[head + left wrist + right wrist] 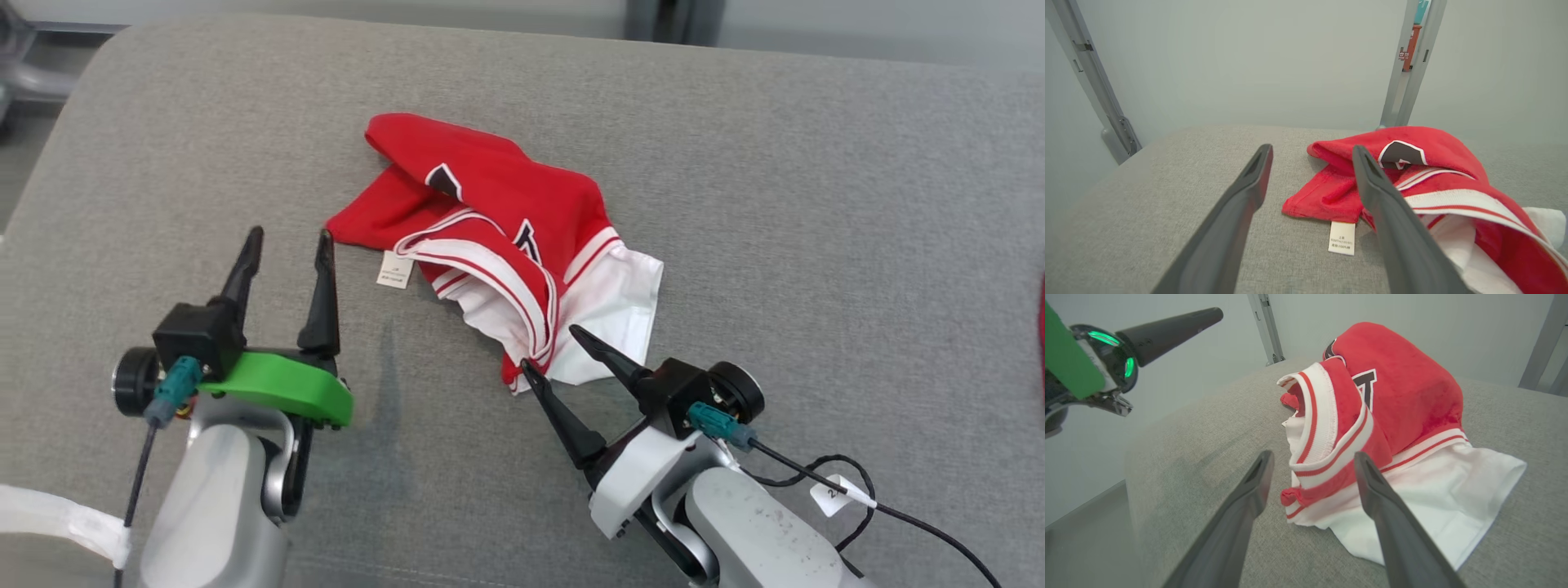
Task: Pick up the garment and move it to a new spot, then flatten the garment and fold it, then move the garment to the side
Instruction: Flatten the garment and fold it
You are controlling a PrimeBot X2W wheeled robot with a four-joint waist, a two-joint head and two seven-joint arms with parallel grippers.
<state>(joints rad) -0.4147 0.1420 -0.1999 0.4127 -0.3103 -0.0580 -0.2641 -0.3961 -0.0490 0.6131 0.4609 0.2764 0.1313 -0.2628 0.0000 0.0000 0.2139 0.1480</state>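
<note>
In the lower left of the head view, the left jaws stand wide apart and hold nothing. The inner tip is just beside the red corner of the garment [506,220], and the outer tip is over bare cloth. I think they are placed there because this corner is a good place to take when the garment must be spread. In the lower middle of the same view, the right jaws are also wide and empty. They point up and to the left at the striped hem, one tip at its edge and the other over the white part. So each arm is moving at one end, which suits pulling the fabric flat from two sides.

The garment lies in the middle of the frame, crumpled and partly doubled over itself, so in my judgement the flattening is not yet done. A small white label [394,269] sticks out at its lower left, flat on the surface.

The desk [816,204] has a grey woven cover with rounded edges, soft-looking, so fabric may drag on it. Behind it, in the left wrist view, there is a pale wall [1249,61] and grey metal posts [1414,61].
</note>
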